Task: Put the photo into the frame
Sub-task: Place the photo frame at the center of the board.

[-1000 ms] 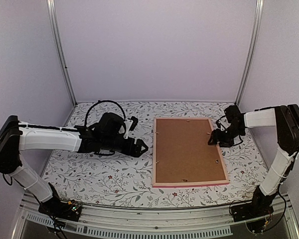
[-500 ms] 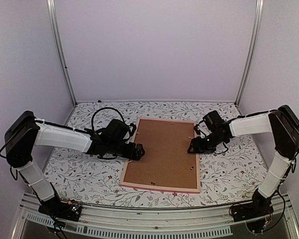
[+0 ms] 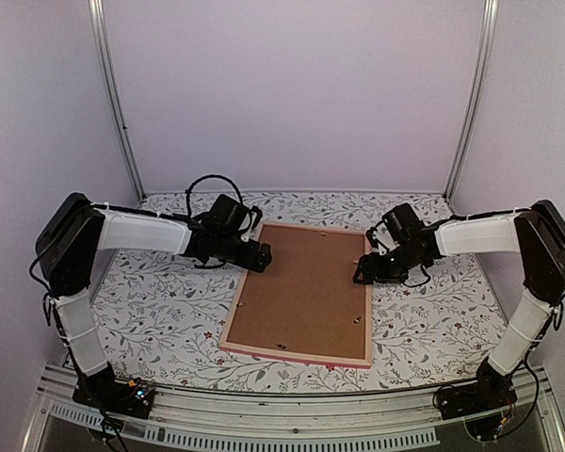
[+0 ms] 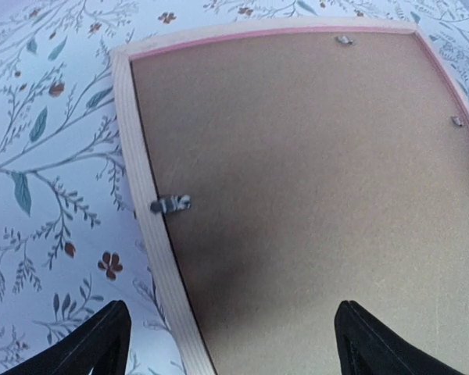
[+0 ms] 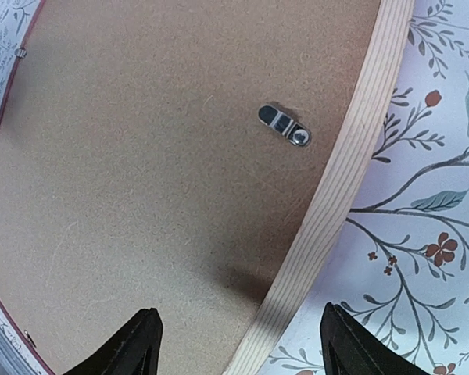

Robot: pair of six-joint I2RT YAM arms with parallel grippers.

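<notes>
The frame (image 3: 295,355) lies face down in the middle of the flowered tablecloth (image 3: 160,311), turned a little askew. A plain brown backing board (image 3: 306,287) fills it, and small metal clips (image 4: 170,205) sit along its inner rails. Whether the photo lies under the board cannot be told. The left gripper (image 3: 260,259) hangs over the frame's far left corner and the right gripper (image 3: 363,271) over its right rail beside a clip (image 5: 284,126), each with fingers spread wide astride the rail and holding nothing.
</notes>
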